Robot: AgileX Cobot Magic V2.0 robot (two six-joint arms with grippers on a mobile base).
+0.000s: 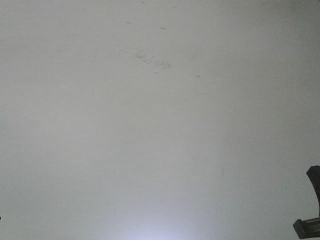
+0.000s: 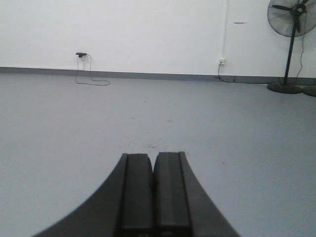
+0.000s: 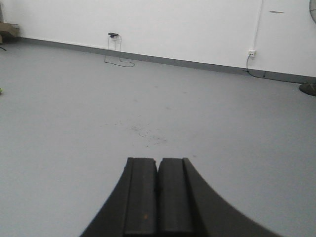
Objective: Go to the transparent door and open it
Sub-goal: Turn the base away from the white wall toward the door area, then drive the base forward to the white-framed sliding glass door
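The transparent door is out of view in every view. My left gripper (image 2: 153,156) is shut and empty, its two black fingers pressed together over bare grey floor. My right gripper (image 3: 157,160) is also shut and empty, pointing across the same floor towards a white wall. In the front view only grey floor shows, with a dark part of an arm (image 1: 311,210) at the lower right corner.
A white wall (image 2: 148,34) with a grey skirting runs across the far side. A black standing fan (image 2: 291,29) stands at the far right. A cable (image 2: 89,79) hangs from a wall socket. A patch of dark specks (image 3: 148,132) marks the floor.
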